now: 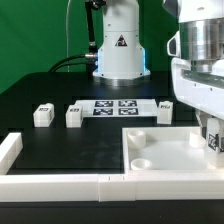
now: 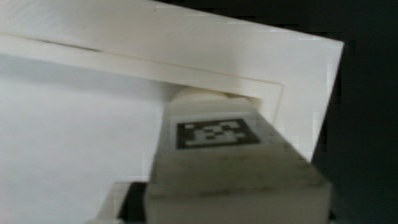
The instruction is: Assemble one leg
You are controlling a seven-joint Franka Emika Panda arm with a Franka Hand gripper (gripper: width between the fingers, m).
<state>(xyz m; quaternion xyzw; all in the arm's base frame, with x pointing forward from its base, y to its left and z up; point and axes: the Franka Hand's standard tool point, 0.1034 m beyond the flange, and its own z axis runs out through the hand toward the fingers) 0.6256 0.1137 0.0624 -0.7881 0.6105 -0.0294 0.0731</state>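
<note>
My gripper (image 1: 212,138) is at the exterior view's right, over the near right corner of the large white square panel (image 1: 150,160). It is shut on a leg (image 1: 213,143), a small white block with a black-and-white tag. In the wrist view the leg (image 2: 221,140) stands between the jaws of the gripper (image 2: 231,205) with its end at the inner corner of the panel's raised rim (image 2: 178,62). Whether the leg touches the panel floor I cannot tell. A dark finger (image 2: 167,200) shows beside the leg.
Three more loose legs stand on the black table: two at the left (image 1: 42,115) (image 1: 75,115) and one right of the marker board (image 1: 166,111). The marker board (image 1: 115,107) lies before the robot base (image 1: 118,50). Long white bars (image 1: 60,183) (image 1: 9,150) lie along the front and left.
</note>
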